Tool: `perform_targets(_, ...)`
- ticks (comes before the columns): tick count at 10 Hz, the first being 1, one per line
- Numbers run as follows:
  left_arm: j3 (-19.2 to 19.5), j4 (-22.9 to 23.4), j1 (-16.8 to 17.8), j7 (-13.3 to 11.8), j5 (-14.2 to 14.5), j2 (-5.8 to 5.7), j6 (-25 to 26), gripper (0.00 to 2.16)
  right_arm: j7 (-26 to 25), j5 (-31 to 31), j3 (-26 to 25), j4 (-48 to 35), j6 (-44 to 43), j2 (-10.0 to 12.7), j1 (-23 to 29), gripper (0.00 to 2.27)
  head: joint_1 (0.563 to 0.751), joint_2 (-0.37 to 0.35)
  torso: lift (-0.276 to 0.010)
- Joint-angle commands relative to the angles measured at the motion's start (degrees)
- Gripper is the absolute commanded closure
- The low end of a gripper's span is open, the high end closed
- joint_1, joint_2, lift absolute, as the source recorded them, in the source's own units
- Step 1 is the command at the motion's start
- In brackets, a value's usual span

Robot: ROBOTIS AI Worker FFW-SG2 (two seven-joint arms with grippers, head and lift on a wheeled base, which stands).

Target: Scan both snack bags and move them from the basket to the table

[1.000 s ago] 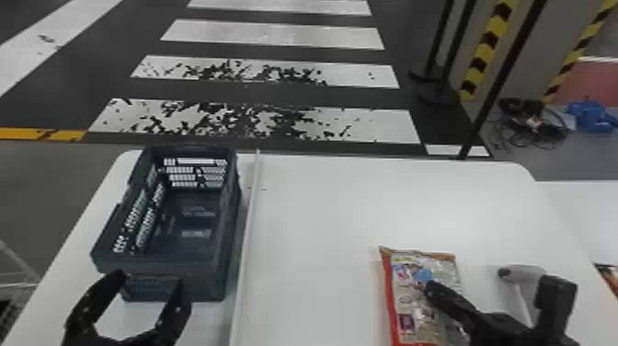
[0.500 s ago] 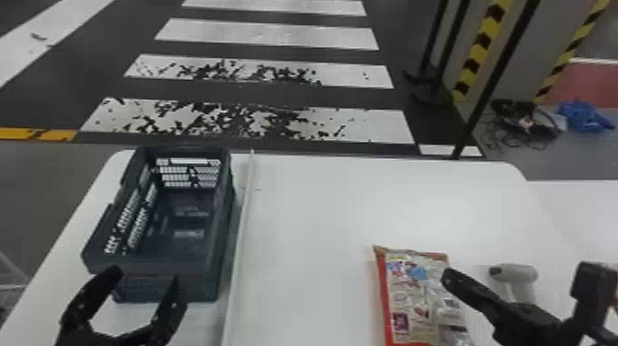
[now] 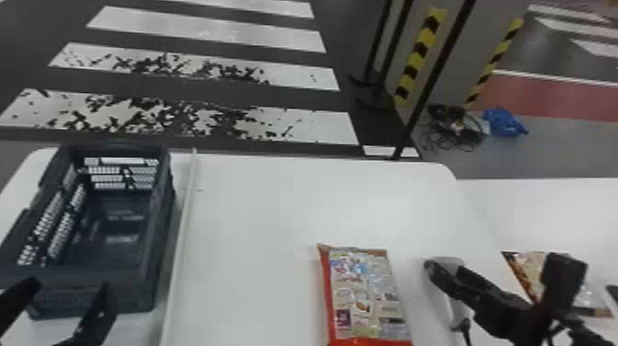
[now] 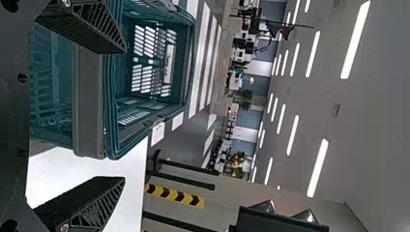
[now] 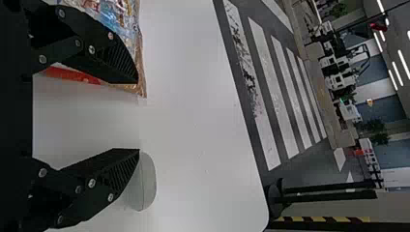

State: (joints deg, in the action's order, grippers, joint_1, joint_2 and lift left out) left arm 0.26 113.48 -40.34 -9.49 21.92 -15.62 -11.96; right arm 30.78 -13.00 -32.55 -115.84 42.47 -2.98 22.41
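Observation:
My left gripper (image 3: 69, 287) stands open at the near end of the dark basket (image 3: 151, 257); in the left wrist view that gripper (image 4: 121, 113) has the basket (image 4: 89, 106) beside its upper finger. A red-edged snack bag (image 3: 368, 294) lies flat on the white table. Right of it, my right gripper (image 3: 494, 267) is open, one finger partly covering the grey scanner (image 3: 453, 262). The right wrist view puts this gripper (image 5: 139, 116) between the bag (image 5: 118, 21) and the scanner (image 5: 147, 181), nothing held. A second snack bag (image 3: 529, 262) is partly hidden behind the right gripper.
A long white strip (image 3: 181, 239) runs along the white table (image 3: 257, 207) between basket and first bag. Another white surface (image 3: 552, 207) adjoins on the right, under the second bag. Dark poles (image 3: 437, 78) rise beyond the far edge.
The head view has swung to the right, bringing more of the second bag into sight. Relative to the table, my right gripper has shifted right, off the first bag and over the scanner.

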Motion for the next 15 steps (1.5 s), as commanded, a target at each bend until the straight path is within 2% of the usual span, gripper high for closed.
perform_targets(1, 0.00, -0.19, 0.17, 0.00, 0.41, -0.55, -0.03, 0.05, -0.11, 1.49, -0.05, 2.37, -0.50, -1.23, -0.52, 0.06, 0.695, -0.244, -0.098)
perform_targets(4, 0.18, -0.63, 0.79, 0.18, 1.46, -1.52, 0.15, 0.05, -0.37, 2.19, 0.04, 6.06, -2.78, -2.64, -0.61, 0.06, 0.695, -0.274, -0.098)
perform_targets(8, 0.27, -1.24, 0.87, 0.00, 1.99, -1.61, 0.15, 0.05, -0.28, 3.86, 1.70, 12.39, -9.81, -4.93, -1.31, 0.06, 0.695, -0.286, -0.098)
perform_targets(12, 0.35, -1.33, 0.61, 0.00, 1.81, -1.52, 0.32, 0.05, 0.33, 3.68, 2.58, 17.58, -12.80, -7.30, -1.40, 0.09, 0.695, -0.303, -0.098)
perform_targets(14, 0.18, -1.33, 0.44, 0.00, 1.37, -1.17, 0.15, 0.05, 0.95, 3.77, 3.29, 18.54, -13.15, -7.56, -1.49, 0.24, 0.695, -0.309, -0.098)
perform_targets(15, 0.09, -1.33, 0.35, 0.00, 1.37, -1.08, 0.15, 0.05, 1.48, 3.86, 3.37, 18.72, -12.98, -7.65, -1.58, 0.71, 0.695, -0.306, -0.098)
